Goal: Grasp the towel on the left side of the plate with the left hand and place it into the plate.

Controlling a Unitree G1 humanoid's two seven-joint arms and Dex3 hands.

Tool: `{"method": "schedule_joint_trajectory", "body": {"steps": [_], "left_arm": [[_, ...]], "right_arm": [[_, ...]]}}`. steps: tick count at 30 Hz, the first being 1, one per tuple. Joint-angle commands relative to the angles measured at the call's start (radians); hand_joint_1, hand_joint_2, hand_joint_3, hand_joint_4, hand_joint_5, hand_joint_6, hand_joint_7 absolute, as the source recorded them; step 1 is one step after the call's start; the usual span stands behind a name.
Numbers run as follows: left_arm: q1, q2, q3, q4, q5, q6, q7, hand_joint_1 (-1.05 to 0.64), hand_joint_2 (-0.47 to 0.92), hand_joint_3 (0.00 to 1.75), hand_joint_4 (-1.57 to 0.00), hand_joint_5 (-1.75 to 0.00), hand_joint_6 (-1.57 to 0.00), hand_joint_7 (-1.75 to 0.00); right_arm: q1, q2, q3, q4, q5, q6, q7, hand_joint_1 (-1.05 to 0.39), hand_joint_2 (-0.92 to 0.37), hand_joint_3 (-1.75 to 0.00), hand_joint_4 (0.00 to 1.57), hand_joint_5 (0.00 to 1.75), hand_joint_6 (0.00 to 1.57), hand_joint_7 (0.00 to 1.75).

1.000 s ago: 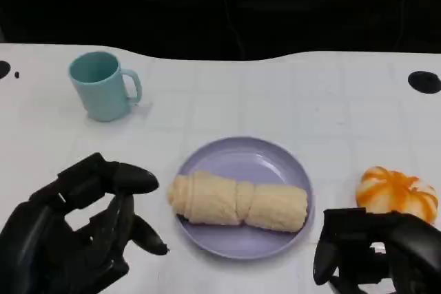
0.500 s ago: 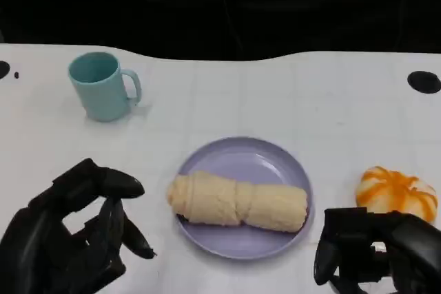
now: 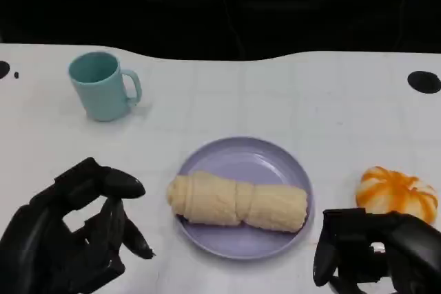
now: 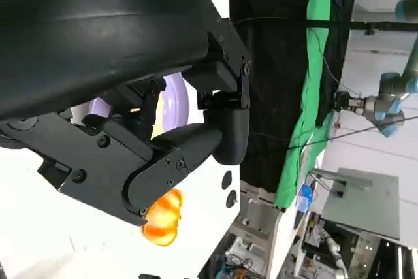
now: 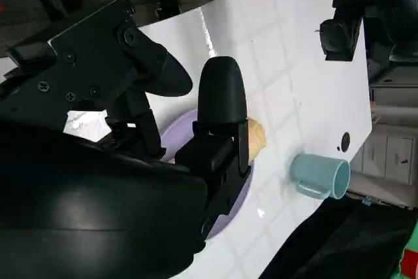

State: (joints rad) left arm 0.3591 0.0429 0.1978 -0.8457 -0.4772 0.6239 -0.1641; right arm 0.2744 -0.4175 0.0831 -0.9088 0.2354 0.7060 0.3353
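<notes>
1. Presently, towel (image 3: pixel 238 201): cream, rolled, lying lengthwise across the lavender plate (image 3: pixel 241 153). Its left end overhangs the plate's left rim a little; the rest sits inside the rim. Judged from this, the placing is done or nearly so.
2. Left hand (image 3: pixel 69 239): on the table's near left, just beside the plate and apart from the towel. Fingers curled, holding nothing.
3. Right hand (image 3: pixel 372 253): at the near right, below the orange pumpkin (image 3: pixel 396 192). Fingers appear curled inward with nothing in them; the right wrist view shows one finger (image 5: pixel 221 99) raised over the plate side, no object between.
4. Step in hand, as judged: clear the left hand away from the plate without disturbing the roll.
5. Advice: draw the hand back toward the near-left edge of the table (image 3: pixel 289 94), fingers kept curled, so no fingertip catches the overhanging towel end.
6. Advice: avoid sweeping toward the teal mug (image 3: pixel 102 85), which stands well apart at the far left.
7. Risk: a snagged end could drag the roll off the rim; if the overhang matters, a light nudge rightward on that end would seat it fully.
8. Right hand needs no part in this.
</notes>
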Motion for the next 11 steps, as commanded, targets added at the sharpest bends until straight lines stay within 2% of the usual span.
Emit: {"method": "schedule_joint_trajectory", "body": {"steps": [1,11], "left_arm": [[-0.005,0.023,-0.009,0.011,0.009,-0.026,0.014,-0.24,0.55,1.09,-0.79,-1.64,-0.74,-1.44],[-0.007,0.045,-0.023,0.009,0.021,-0.033,0.031,-0.22,0.56,1.09,-0.77,-1.68,-0.73,-1.45]], "right_arm": [[-0.004,-0.014,-0.009,0.006,0.000,-0.009,0.004,-0.10,-0.51,-1.13,0.76,1.73,0.67,1.47],[-0.006,-0.013,-0.002,0.016,-0.008,-0.020,0.005,-0.10,-0.51,-1.13,0.77,1.73,0.68,1.46]]}}
